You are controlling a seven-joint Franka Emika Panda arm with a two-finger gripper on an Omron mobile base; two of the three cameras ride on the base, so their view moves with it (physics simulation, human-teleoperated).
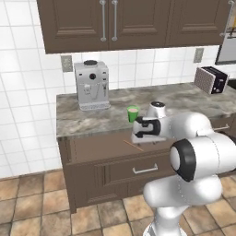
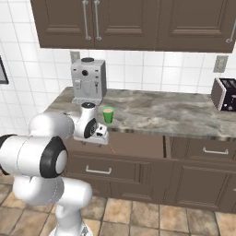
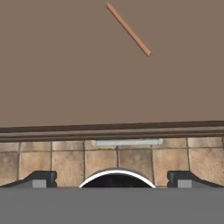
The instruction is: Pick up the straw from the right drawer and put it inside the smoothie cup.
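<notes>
The right drawer (image 1: pixel 97 150) stands pulled out from under the marble bench (image 1: pixel 92 117), its dark brown floor bare but for the straw (image 1: pixel 133 145), which lies flat and slantwise on it. In the hand view the straw (image 3: pixel 128 29) sits toward the top of the frame, well away from the drawer's front wall (image 3: pixel 109 131), whose silver bar handle (image 3: pixel 127 142) shows just beyond the wall, with floor tiles past it.

The gripper (image 1: pixel 143 138) hangs above the open drawer, close beside the straw but not touching it. In the hand view its two dark fingertips (image 3: pixel 41 178) stand far apart at the bottom corners with nothing between them, so the gripper (image 3: pixel 111 179) is wide open and holds nothing.

The smoothie cup (image 1: pixel 132 113) stands upright on the bench near its front edge, just behind and above the robot's hand. In the right base view the smoothie cup (image 2: pixel 108 115) is to the right of the coffee machine (image 2: pixel 88 81) and apart from it; the straw (image 2: pixel 112 150) shows as a faint short line in the drawer just beside the gripper (image 2: pixel 99 139).

The coffee machine (image 1: pixel 91 85) is at the back of the bench against the white tiled wall, and a toaster (image 1: pixel 210 79) stands far off at the other end. Beside the open drawer a second drawer front (image 1: pixel 145 169) with a silver handle is shut
</notes>
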